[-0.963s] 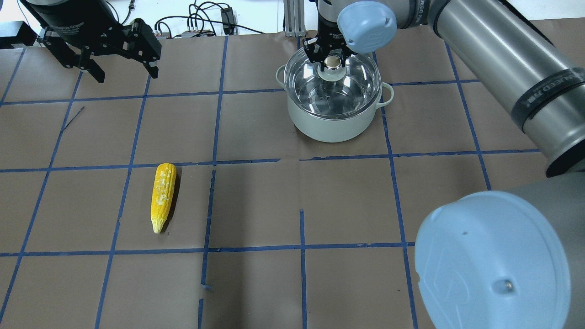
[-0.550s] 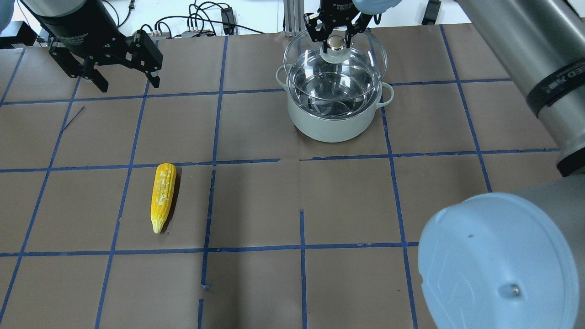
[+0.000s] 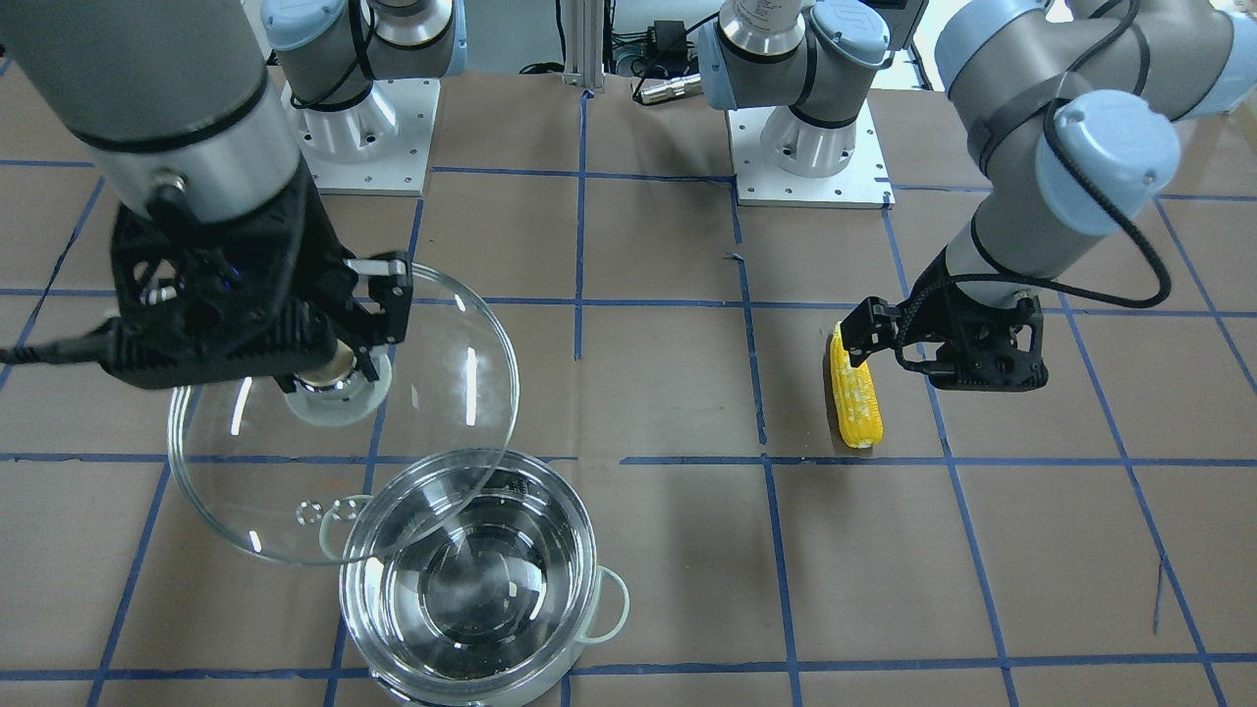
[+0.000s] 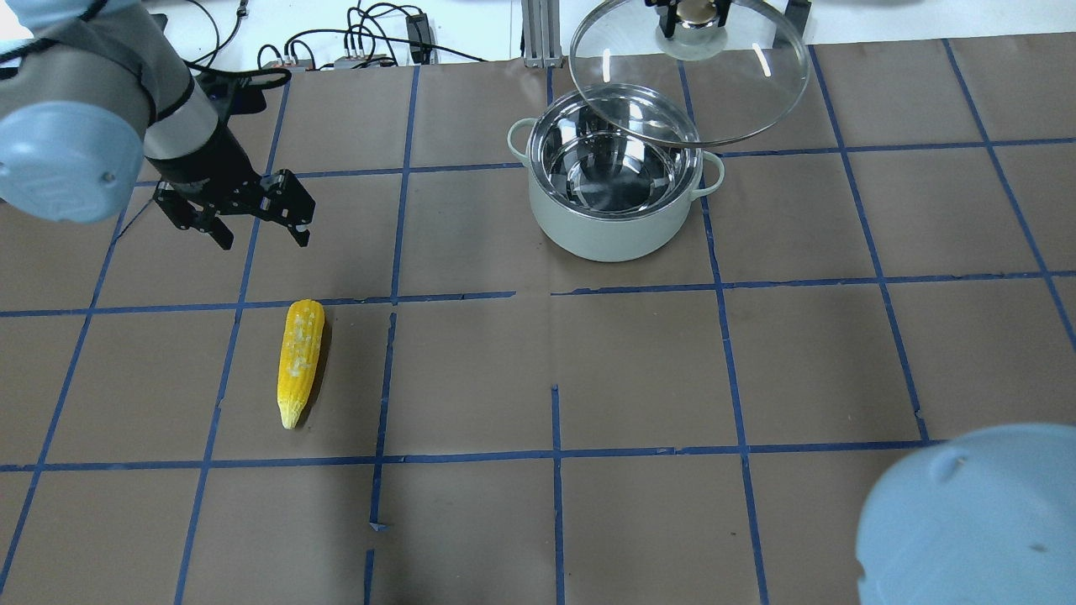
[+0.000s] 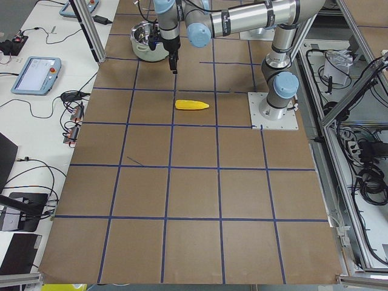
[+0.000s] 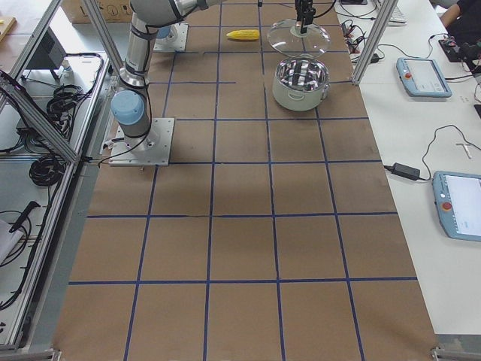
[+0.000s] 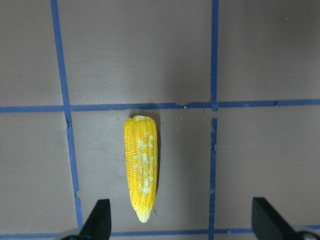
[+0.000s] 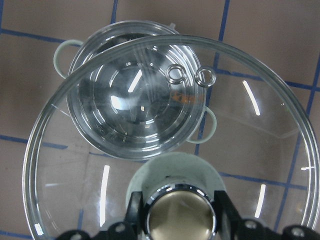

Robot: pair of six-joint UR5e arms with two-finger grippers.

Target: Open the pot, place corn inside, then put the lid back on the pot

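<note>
My left gripper (image 4: 263,239) hangs spread wide and empty above the table (image 4: 639,370). The corn (image 4: 300,361) lies flat on the brown paper, a little nearer my base than these fingertips. It is well apart from the pot (image 4: 614,231).

The ear's long axis runs toward and away from me, with the pointed tip at my end and the blunt end pointing outward. In the left wrist view the line between my two fingertips crosses that axis squarely. My opening therefore already faces the narrow width, and I judge no wrist turn is needed. The ear sits off-centre, closer to one finger than the other, so I should shift sideways and back before coming down.

This is the left arm's job. My right gripper (image 8: 180,220) is clenched on the knob (image 4: 696,13) of the glass lid (image 4: 714,92). It holds the lid in the air, tilted, up and off to the right of the pot. The lid's glass edge overlaps the far rim only by line of sight.

The pot stands open, and its mirrored inside shows nothing in it.

The paper is flat and smooth, crossed by blue tape lines (image 4: 395,235). A round ear may roll if one finger touches it first. Nothing stands near the corn, so there is room on both sides.
</note>
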